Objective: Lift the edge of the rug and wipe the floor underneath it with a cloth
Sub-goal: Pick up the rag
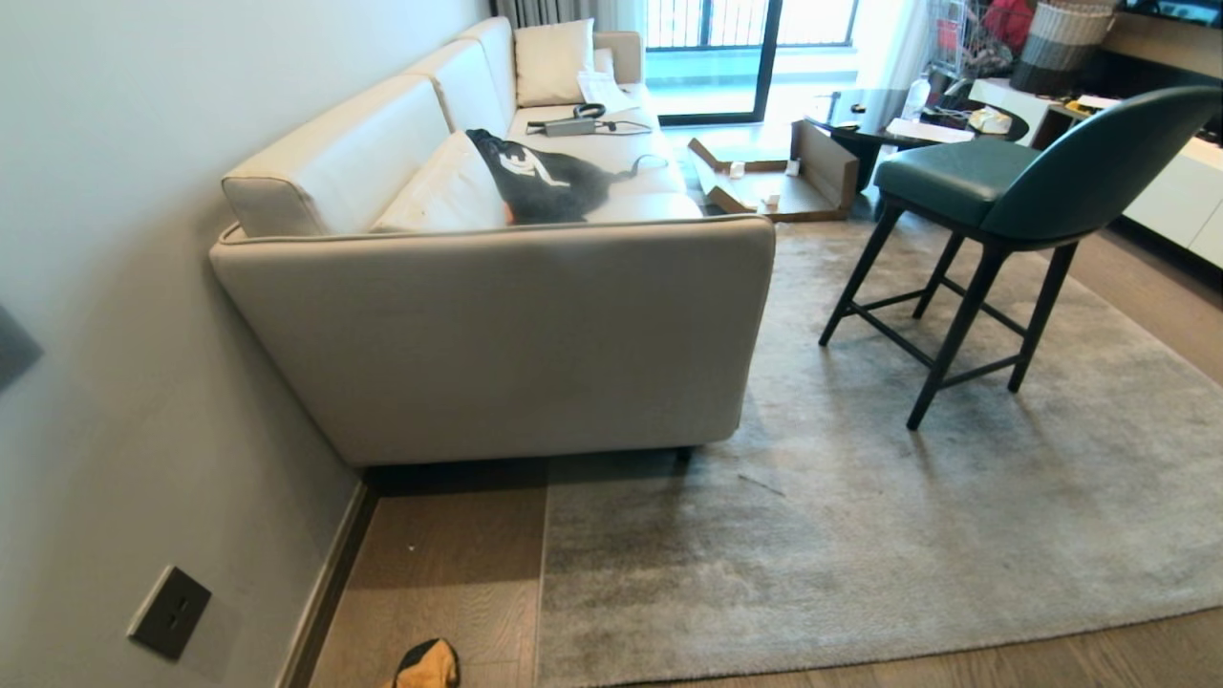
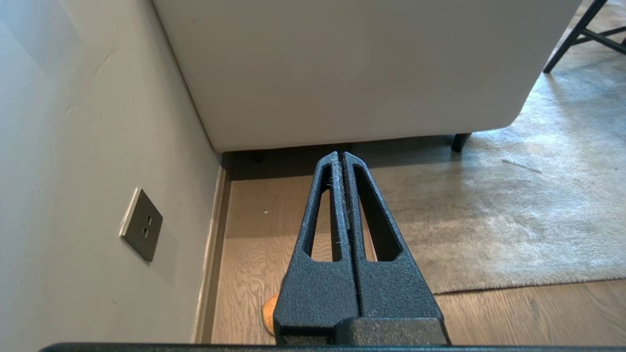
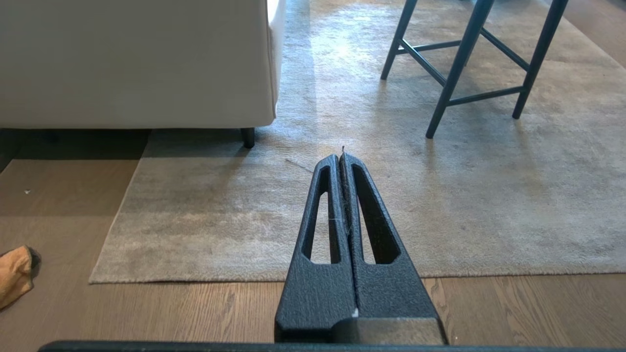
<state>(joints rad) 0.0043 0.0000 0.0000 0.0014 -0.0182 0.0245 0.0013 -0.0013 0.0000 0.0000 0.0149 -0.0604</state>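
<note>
End effectors, left (image 2: 342, 155) and right (image 3: 341, 156), hanging clenched and empty; rug edge (image 1: 541, 612) lying flat, cloth (image 1: 427, 666) waiting unclaimed on floor (image 1: 449, 564), everything remaining.

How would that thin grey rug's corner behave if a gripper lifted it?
The thin, light grey short-pile rug would probably peel up floppy, since its corner lies flat on the wood-plank floor. Farther in, the sofa leg and stool legs likely pin it.
</note>
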